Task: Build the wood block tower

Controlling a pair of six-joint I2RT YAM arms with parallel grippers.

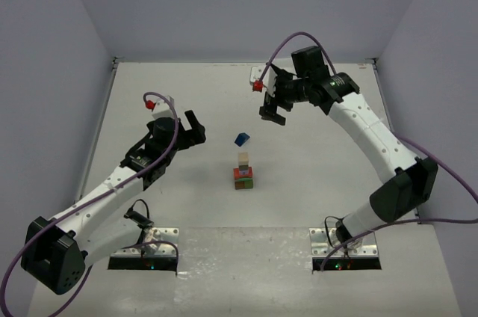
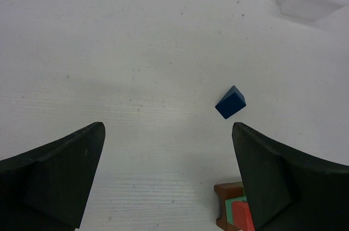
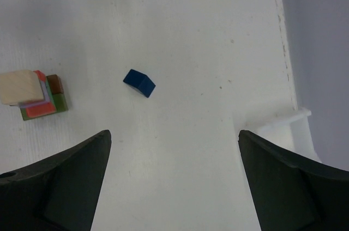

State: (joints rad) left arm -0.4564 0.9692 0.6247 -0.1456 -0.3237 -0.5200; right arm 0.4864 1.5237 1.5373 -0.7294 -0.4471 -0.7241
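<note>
Up close, left gripper (image 2: 168, 133) and right gripper (image 3: 174, 135) both gape wide, holding nothing. Tower (image 1: 243, 171) stands mid-table (image 1: 187, 93), beige block (image 1: 243, 158) topmost; blue roof-shaped block (image 1: 240, 139) lies loose just beside it, so capping looks left to do

The left arm (image 1: 104, 197) and the right arm (image 1: 370, 130) have white link shells with black joint housings, and a thin purple cable (image 1: 178, 124) loops along each. Each wrist bears a small red connector (image 1: 149, 104). The fingers (image 2: 54, 179) are matte black wedges, and the bases are bolted to grey metal plates (image 1: 370, 246).
</note>
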